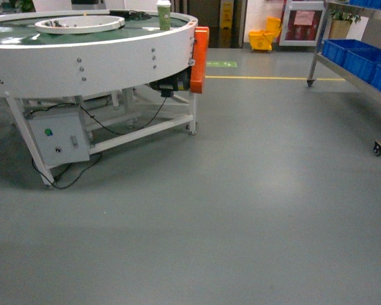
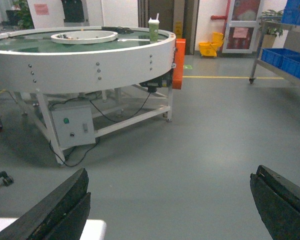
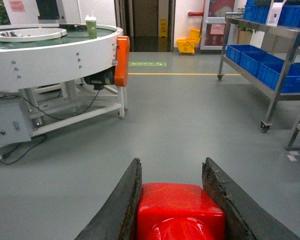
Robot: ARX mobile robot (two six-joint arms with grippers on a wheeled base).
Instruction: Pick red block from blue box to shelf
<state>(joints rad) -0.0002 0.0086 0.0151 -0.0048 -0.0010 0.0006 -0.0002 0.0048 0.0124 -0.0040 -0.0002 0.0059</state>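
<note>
Right gripper [image 3: 177,200]: jaws drawn in against both sides of the red block [image 3: 181,212], which sits clamped between the two dark fingers [image 3: 125,205], glossy face toward the wrist camera. Block is off the floor, carried in the gripper.

Left gripper [image 2: 170,205]: jaws spread wide, one dark finger at each lower corner of the left wrist view, nothing between them but grey floor [image 2: 190,150].

Ahead and to the left of both grippers: round white conveyor table [image 3: 50,55] on a white frame, grey control box [image 2: 72,125] beneath it, orange guard [image 3: 121,60] on its near edge, green cup [image 3: 91,26] standing on top.

Ahead and to the right of the right gripper: the shelf [image 3: 285,65], steel uprights on castors, dark blue crates [image 3: 255,60] on its lower tier. It stands well apart from the held block.

Far ahead, by the doorway: yellow mop bucket [image 3: 188,44]. Yellow floor line [image 3: 180,74] runs across in front of it.

Neither gripper shows in the head view.
</note>
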